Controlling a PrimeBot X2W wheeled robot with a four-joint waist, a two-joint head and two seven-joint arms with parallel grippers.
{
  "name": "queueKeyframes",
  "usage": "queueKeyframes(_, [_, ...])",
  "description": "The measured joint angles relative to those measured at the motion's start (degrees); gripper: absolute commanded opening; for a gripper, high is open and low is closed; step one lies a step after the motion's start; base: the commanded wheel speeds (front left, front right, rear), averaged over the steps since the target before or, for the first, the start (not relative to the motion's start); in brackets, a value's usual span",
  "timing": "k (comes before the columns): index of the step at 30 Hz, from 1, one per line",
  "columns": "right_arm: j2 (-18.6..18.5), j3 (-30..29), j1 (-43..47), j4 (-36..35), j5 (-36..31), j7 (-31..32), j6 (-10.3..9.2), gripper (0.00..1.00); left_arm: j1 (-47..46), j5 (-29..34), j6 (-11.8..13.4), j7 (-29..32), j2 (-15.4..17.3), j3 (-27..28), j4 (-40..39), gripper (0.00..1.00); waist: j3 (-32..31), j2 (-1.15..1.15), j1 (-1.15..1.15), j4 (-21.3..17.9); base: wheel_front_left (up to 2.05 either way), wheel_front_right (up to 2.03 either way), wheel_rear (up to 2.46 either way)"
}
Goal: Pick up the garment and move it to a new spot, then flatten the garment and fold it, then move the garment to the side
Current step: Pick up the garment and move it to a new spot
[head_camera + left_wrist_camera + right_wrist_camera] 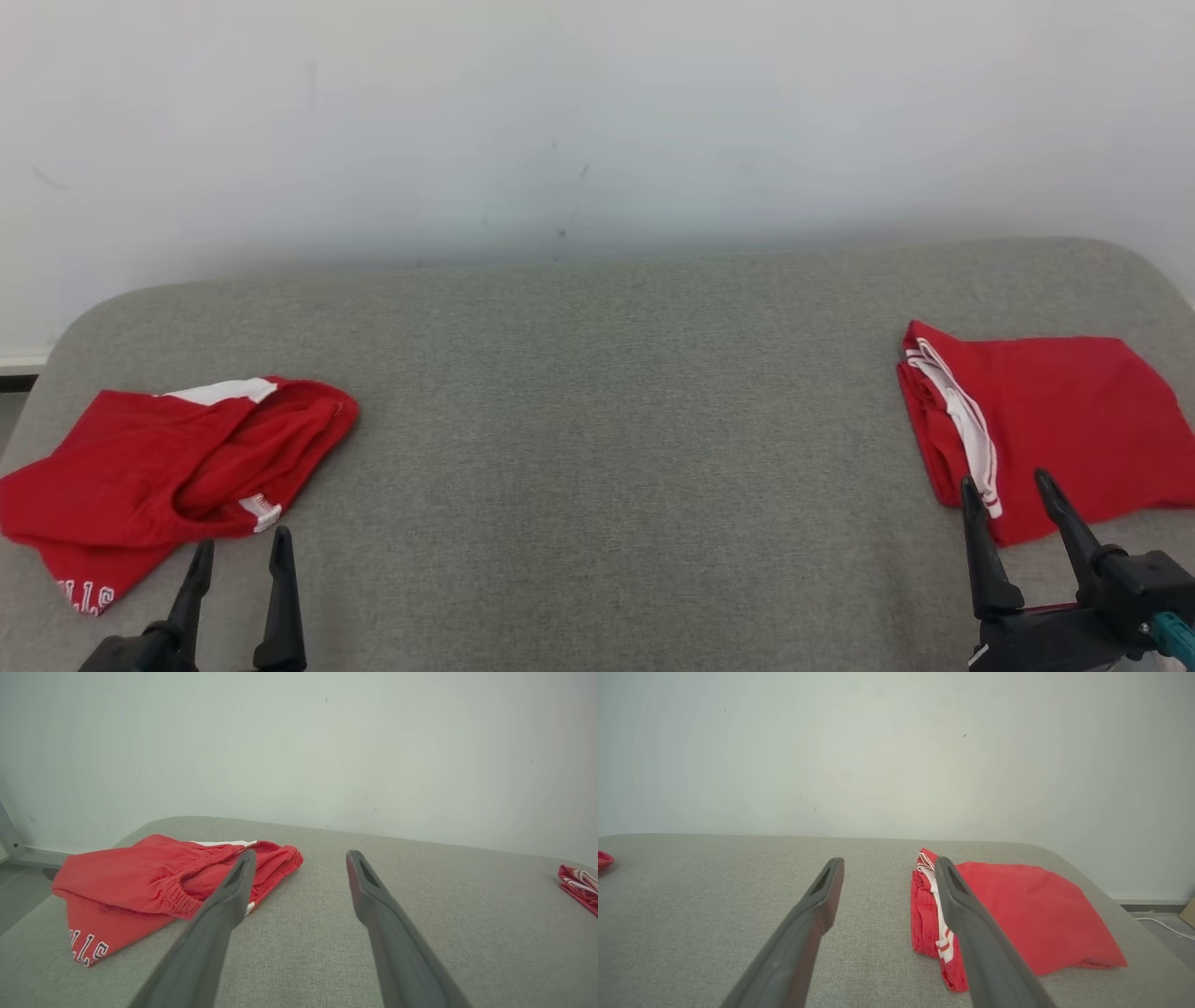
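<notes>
While the crumpled red shorts [140,467] lie in a loose heap at the lower left of the head view, a folded red garment [1055,411] sits well apart from them at the right edge. Both rest on a grey woven tabletop [607,373] with rounded far corners, backed by a plain white wall [597,112]. The shorts are soft cloth, their gathered elastic waistband gaping toward the middle, with a white panel at the far side and white outlined letters on the near hem. The folded garment is a flat, roughly rectangular stack with white-striped trim along its left edge. The left gripper [242,541] hovers just beside the near right edge of the shorts, fingers spread, holding nothing. The right gripper [1006,481] also stands spread and empty, its dark tapered fingertips overlapping the folded garment's near left corner; whether they touch it I cannot tell. At the lower right of the right wrist view a white cable [1162,924] runs along the floor.
</notes>
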Motion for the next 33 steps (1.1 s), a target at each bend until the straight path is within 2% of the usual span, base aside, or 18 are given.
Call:
queueKeyframes(8, [0.8, 1.4, -0.9, 0.7, -0.2, 0.0, 0.12, 1.00, 0.0, 1.2, 0.1, 0.2, 0.5, 1.6, -0.2, 1.00, -0.2, 0.00, 0.00, 5.9, 0.00, 0.00, 0.00])
queueKeyframes(14, [0.7, 2.6, -2.5, 2.4, -0.9, 0.0, 1.34, 1.00, 1.5, 1.5, 0.5, 1.0, 1.0, 2.5, -0.5, 1.00, -0.5, 0.00, 0.00, 10.7, 0.00, 0.00, 0.00])
queueKeyframes(28, [0.7, 3.3, -3.6, 4.1, -0.9, 1.1, 1.96, 1.00, 1.9, 2.4, 0.5, 3.2, 1.5, 3.3, -1.3, 1.00, -0.7, 0.00, 0.00, 22.4, 0.00, 0.00, 0.00])
queueKeyframes(33, [1.0, 4.5, -6.4, 4.4, -1.1, 1.6, 2.34, 1.00, 2.2, 2.4, 0.5, 3.3, 1.9, 5.3, -2.1, 1.00, -0.2, 0.00, 0.00, 25.1, 0.00, 0.00, 0.00])
